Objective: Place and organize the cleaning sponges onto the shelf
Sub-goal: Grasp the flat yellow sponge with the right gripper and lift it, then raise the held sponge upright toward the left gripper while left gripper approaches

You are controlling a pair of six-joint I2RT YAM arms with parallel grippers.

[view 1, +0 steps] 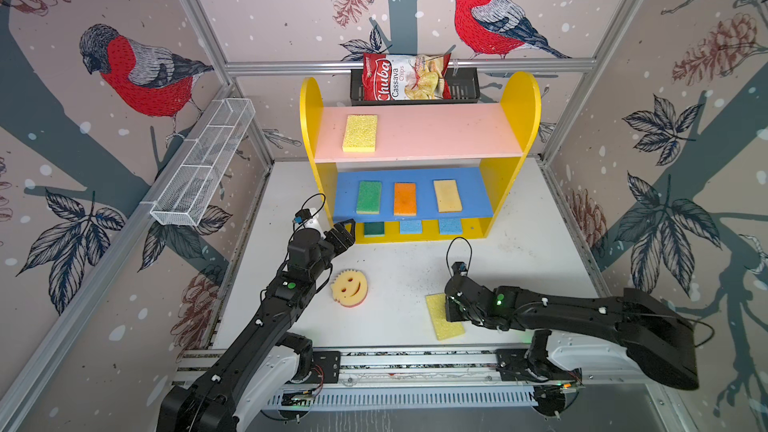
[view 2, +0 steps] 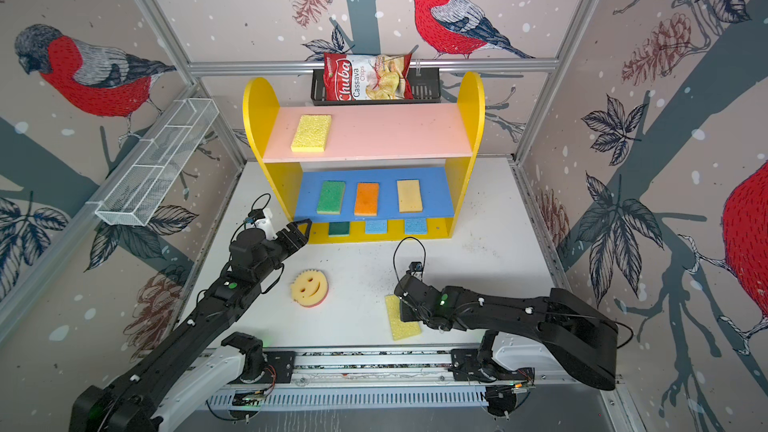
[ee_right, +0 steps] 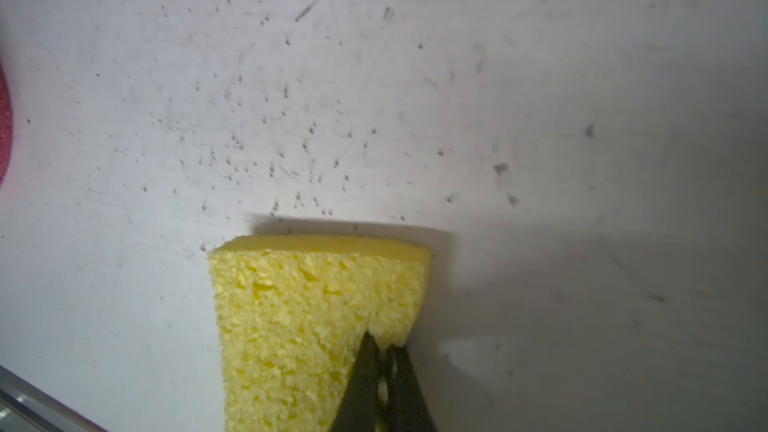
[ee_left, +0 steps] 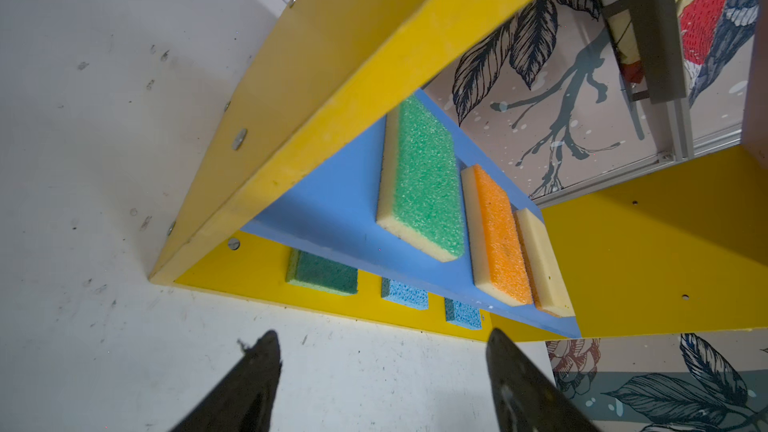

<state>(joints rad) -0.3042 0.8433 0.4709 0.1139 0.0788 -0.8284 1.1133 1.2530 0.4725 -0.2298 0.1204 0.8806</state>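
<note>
White tabletop [ee_right: 374, 76] bears yellow sponge [ee_right: 291, 317] pinched by right fingers [ee_right: 359, 388]

I see open room on the pink top board [view 1: 440, 130], right of the top yellow sponge [view 1: 360, 133]. Yellow side panels [view 1: 521, 110] wall it at both ends and the chips bag [view 1: 405, 76] stands behind, so the way in is from front or above. The blue middle board [view 1: 345, 197] is crowded: green sponge [view 1: 368, 197], orange sponge [view 1: 405, 199] and tan sponge [view 1: 447, 196] in a row, pink board overhead. The table [view 1: 523, 251] before the right half of the shelf [view 1: 473, 228] holds a yellow sponge. The smiley sponge [view 1: 350, 288] lies between my arms. My left gripper [ee_left: 382, 332], jaws apart, hangs at the shelf's left front corner; my right gripper [ee_right: 383, 344], pinched on the near yellow sponge [view 1: 446, 328], blocks the near right.
</note>
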